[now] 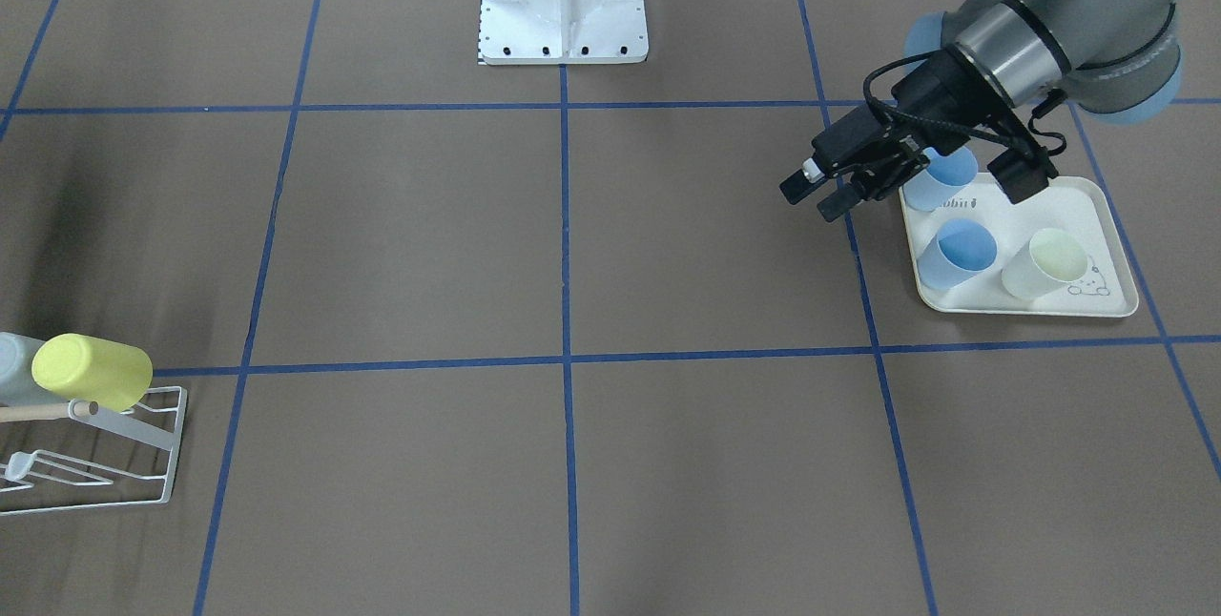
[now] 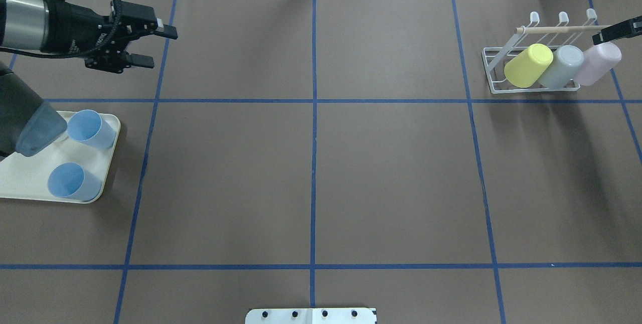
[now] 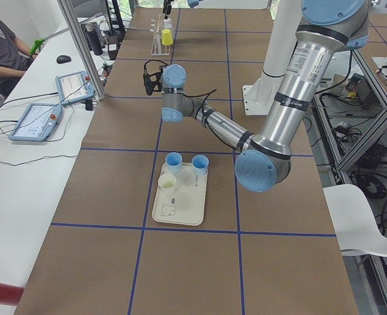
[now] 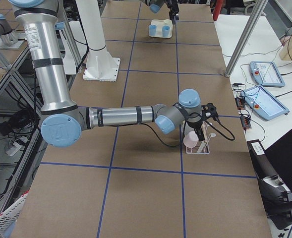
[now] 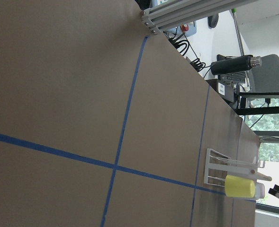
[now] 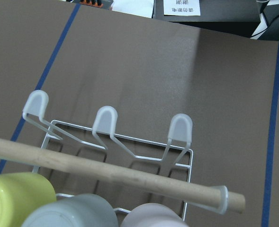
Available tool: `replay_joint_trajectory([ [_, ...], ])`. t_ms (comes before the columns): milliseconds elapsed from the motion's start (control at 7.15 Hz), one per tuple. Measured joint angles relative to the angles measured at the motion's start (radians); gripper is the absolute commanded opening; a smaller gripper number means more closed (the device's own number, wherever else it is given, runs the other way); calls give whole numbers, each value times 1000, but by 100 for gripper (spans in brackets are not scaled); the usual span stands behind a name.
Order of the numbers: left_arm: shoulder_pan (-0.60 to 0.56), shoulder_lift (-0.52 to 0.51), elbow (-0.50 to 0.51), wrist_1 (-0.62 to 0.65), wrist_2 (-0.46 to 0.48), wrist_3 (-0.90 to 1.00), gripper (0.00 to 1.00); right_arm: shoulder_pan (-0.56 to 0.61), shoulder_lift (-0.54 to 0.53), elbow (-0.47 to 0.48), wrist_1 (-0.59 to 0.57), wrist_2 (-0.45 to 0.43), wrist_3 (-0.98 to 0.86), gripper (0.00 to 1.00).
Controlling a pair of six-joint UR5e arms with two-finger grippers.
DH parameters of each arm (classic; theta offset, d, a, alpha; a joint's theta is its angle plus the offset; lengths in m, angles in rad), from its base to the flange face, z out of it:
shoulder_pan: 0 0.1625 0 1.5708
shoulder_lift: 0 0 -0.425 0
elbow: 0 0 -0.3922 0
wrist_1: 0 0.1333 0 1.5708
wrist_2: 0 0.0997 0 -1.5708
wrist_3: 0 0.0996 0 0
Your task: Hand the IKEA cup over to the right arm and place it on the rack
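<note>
Left hand point(image 2: 159, 48) spread wide, empty, near tray point(image 2: 30, 181).

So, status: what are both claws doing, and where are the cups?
Left gripper open, empty, near the tray. Right gripper at the rack, grip unclear. Three racked cups, three tray cups. Nothing seen blocking.

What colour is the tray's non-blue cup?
The cup is off-white with a pale yellow-green inside; exterior front-facing view shows it best.

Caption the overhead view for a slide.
Left gripper open near the tray of blue cups; three cups on the rack, right gripper by its dowel.
</note>
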Motion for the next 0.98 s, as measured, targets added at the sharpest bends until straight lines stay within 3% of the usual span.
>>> replay_joint_trajectory([
  [560,-138,196,1,146,-17,540,100,0,0,4,0,7,3,99],
  [979,-187,278,13,349,94,855,99,-2,0,0,0,9,3,99],
])
